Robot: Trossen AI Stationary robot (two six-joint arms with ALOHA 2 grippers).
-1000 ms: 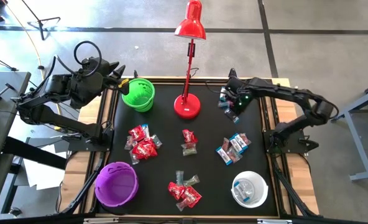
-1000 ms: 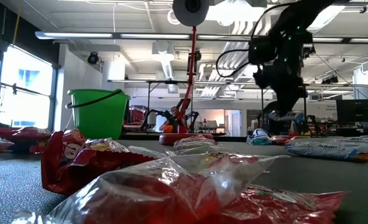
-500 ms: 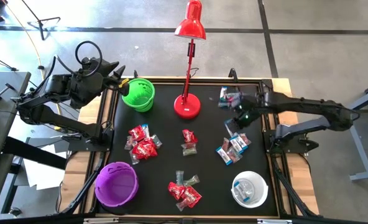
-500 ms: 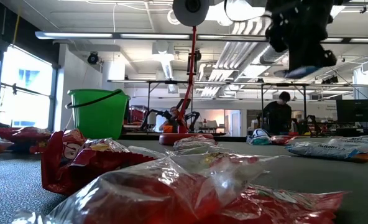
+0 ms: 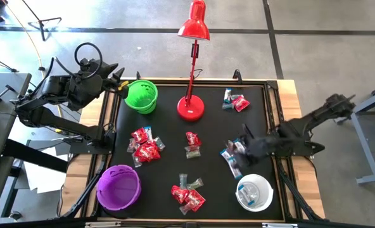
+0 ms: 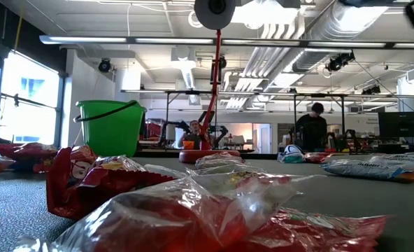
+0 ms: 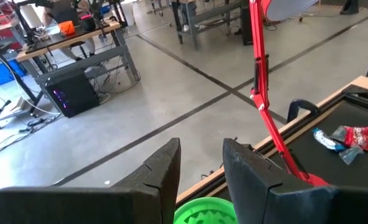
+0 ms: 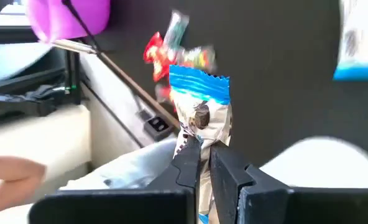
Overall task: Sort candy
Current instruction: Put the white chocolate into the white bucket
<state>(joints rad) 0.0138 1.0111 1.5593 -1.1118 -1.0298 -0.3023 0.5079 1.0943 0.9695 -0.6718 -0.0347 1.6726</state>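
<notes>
Currently my right gripper (image 8: pixel 204 149) pinches a blue-and-white candy (image 8: pixel 199 102) above the pile beside the white bowl (image 5: pixel 255 192). My left gripper (image 7: pixel 201 163) hovers over the green bowl (image 5: pixel 141 95), fingers slightly parted, empty.

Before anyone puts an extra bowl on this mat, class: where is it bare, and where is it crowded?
Bare mat: between the green bowl and the red candy pile; also between the purple bowl and the front pile. Crowded: right side, where the right gripper holds a blue-and-white candy over its pile, near the white bowl.
</notes>
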